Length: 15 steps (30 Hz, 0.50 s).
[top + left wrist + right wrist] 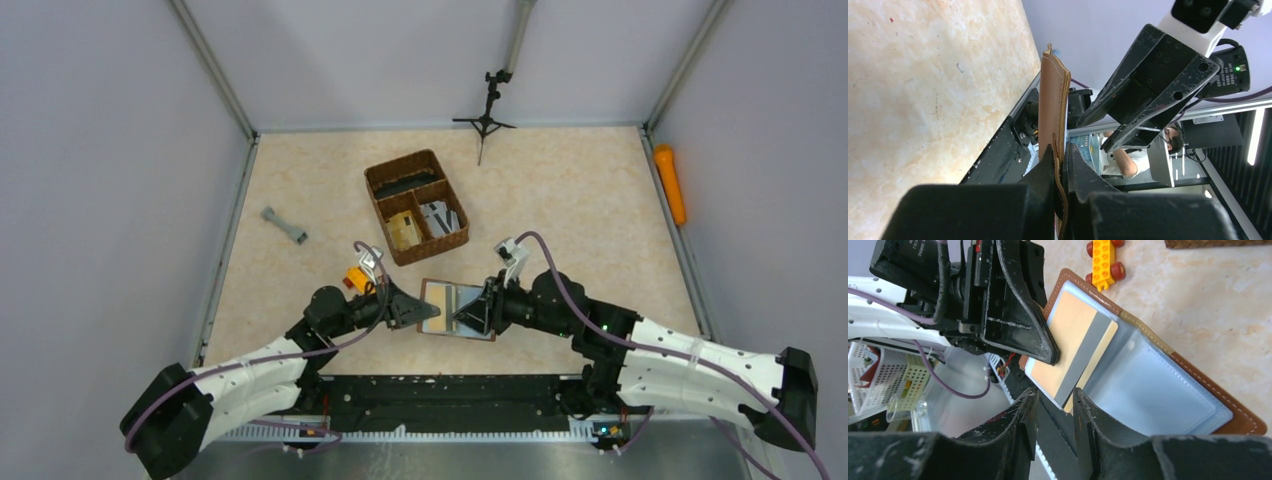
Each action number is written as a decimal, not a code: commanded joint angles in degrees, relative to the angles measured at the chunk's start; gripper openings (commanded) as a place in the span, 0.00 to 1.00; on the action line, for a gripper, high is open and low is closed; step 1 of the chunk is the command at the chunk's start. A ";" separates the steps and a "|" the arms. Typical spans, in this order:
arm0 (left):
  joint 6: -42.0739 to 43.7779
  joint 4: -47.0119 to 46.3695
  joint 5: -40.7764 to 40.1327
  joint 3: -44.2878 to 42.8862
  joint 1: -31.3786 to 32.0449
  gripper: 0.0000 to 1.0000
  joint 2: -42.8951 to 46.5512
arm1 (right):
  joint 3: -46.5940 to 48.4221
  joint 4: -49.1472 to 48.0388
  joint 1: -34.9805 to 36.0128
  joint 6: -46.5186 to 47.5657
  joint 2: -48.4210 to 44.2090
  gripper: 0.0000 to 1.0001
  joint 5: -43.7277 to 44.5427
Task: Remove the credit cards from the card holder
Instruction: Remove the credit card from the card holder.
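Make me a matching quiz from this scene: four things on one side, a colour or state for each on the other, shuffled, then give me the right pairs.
Things
1. card holder
2. credit card
3. toy brick
4. woven basket

Colour or state
A. yellow with red wheels
B. tan with a grey stripe
C. brown leather, one edge clamped by the left fingers
D. split into compartments

Pairs: 1-C, 2-B, 3-A, 4-D
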State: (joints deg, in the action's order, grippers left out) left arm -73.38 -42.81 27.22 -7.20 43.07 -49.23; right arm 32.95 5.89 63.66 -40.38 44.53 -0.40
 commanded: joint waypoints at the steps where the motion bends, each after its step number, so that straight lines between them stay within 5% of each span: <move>1: -2.11 -7.71 0.43 0.59 0.30 0.00 1.43 | -1.41 -5.46 -0.69 -3.67 -1.41 0.33 -3.12; 15: -4.05 -10.13 0.77 1.06 0.29 0.00 2.58 | -9.41 -21.84 -7.73 -12.79 -1.20 0.29 -16.17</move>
State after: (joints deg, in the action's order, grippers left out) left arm -76.27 -46.74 27.20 -6.26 43.11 -46.39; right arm 25.67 -4.97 57.98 -48.95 43.55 -9.23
